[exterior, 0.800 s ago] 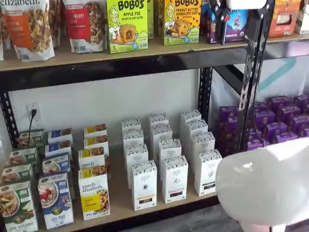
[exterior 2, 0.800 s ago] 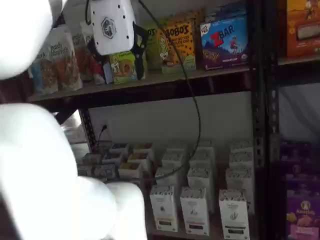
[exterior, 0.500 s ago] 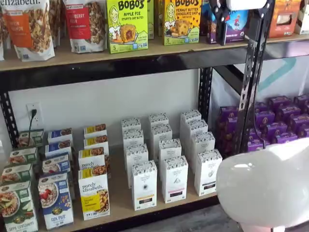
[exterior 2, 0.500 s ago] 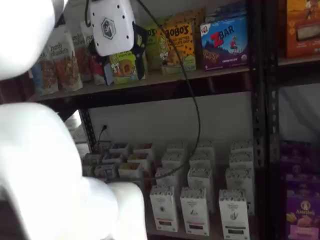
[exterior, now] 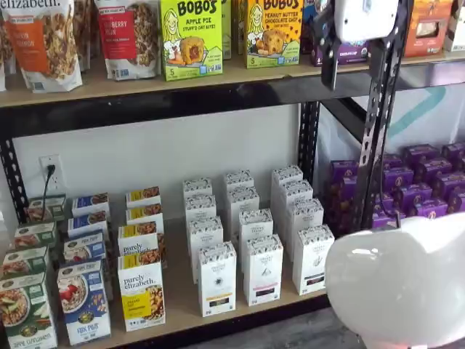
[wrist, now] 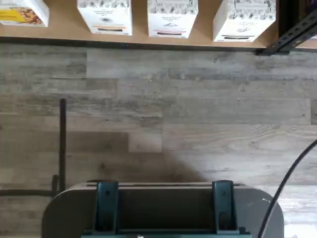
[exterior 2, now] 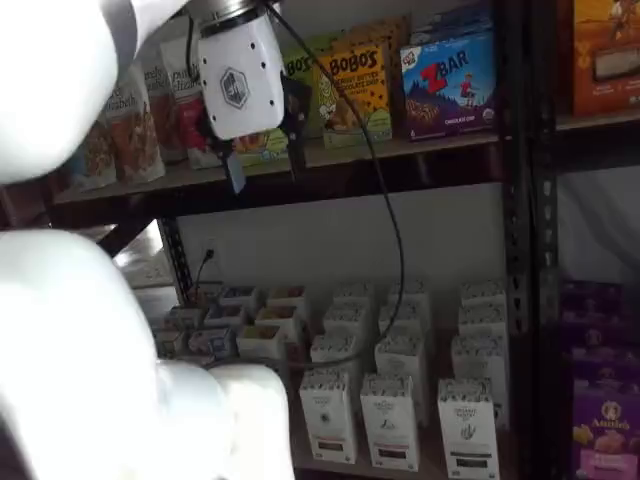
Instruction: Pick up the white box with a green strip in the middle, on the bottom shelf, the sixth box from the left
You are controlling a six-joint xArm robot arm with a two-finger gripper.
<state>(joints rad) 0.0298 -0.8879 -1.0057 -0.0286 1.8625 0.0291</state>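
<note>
The bottom shelf (exterior: 178, 291) is a pale tan board carrying rows of boxes. The white box with a green strip (exterior: 312, 259) stands at the front of the rightmost white row, next to the black upright. It also shows in a shelf view (exterior 2: 468, 430) and in the wrist view (wrist: 243, 19). My gripper (exterior: 352, 65) hangs high in front of the upper shelf, far above that box. In a shelf view (exterior 2: 265, 168) a gap shows between its two black fingers, and nothing is in them.
Two more white boxes (exterior: 263, 269) (exterior: 216, 280) stand left of the target. Purely Elizabeth boxes (exterior: 142, 291) are further left, and purple boxes (exterior: 421, 182) fill the right bay. The arm's white link (exterior: 399, 283) covers a corner. A dark mount (wrist: 158, 208) shows over grey plank floor.
The gripper has come down from the top edge in both shelf views; its white body and black fingers now hang lower, in front of the upper shelf. The boxes have not moved.
</note>
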